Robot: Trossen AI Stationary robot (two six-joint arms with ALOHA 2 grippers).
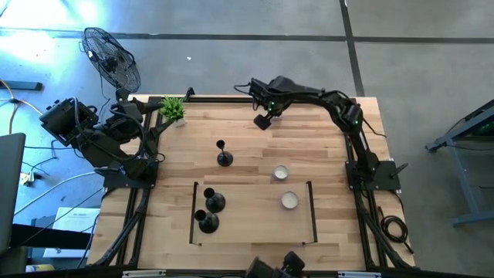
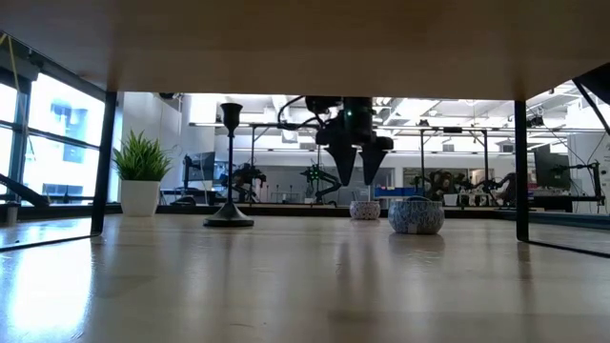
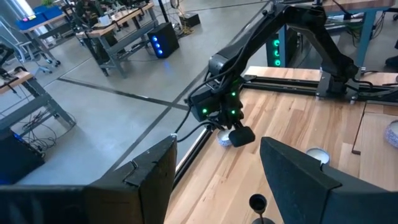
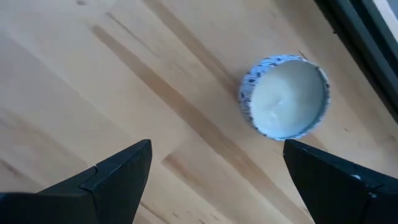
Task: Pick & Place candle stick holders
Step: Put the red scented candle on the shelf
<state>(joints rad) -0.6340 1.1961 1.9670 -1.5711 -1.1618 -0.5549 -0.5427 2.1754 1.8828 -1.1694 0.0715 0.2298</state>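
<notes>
Right tool [image 4: 211, 180] open above candle bowl [image 4: 285, 96]

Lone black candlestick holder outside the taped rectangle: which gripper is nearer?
Right. The right gripper hangs open over the far table edge, beyond the black candlestick holder. The left gripper, part open, is high above the table's back left corner.

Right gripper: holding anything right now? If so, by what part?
Nothing is held. The right gripper hangs open above the table's far side, nothing between its fingers. The left gripper is part open and empty too, high above the table's back left corner.
</notes>
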